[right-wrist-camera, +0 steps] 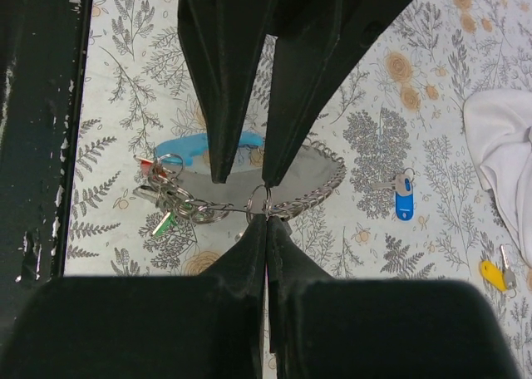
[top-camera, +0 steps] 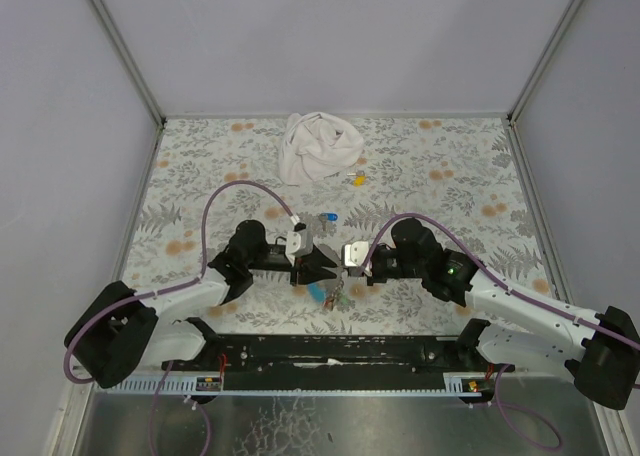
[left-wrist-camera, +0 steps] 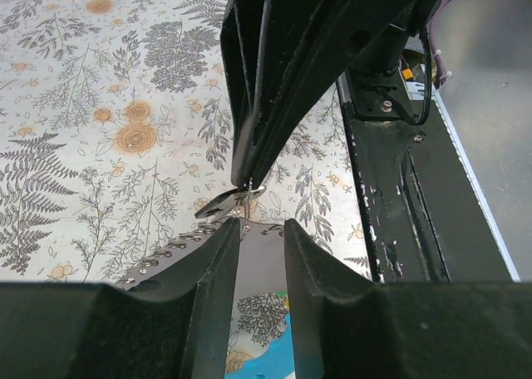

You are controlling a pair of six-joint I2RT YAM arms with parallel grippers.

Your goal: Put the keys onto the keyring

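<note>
- One keyring (right-wrist-camera: 309, 178) sits at the middle of the table (top-camera: 450, 176), between the two claws. It is a curled grey strap with a beaded metal edge and a bright blue inner face, and it ends in a small thin ring (right-wrist-camera: 259, 201).
- Just beside the strap, on the side of the arm bases, lies a bunch of keys (right-wrist-camera: 170, 198) tangled with split rings. One green cap (right-wrist-camera: 164, 223) shows in it. A thin metal line runs from the bunch toward the ring.
- The right claw (right-wrist-camera: 266, 217) has its fingers pressed together with no gap, and the ring is pinched at their very tips.
- The left claw (left-wrist-camera: 261, 229) comes in from the opposite side. Its jaws stand partly apart and the grey strap shows beyond the gap between them.
- The left pads neither press on the strap nor straddle it.
- A blue-capped key (right-wrist-camera: 403, 200) lies loose on the table, apart from both claws on the far side.
- A yellow-capped key (right-wrist-camera: 492, 271) lies farther off, near a crumpled white cloth (top-camera: 318, 148).
- In the overhead view, the arms and their fingers cover only part of the strap and ring.
- In the left wrist view, only a sliver of the blue face shows, at the bottom edge.
- How many keys are in the bunch cannot be made out.
</note>
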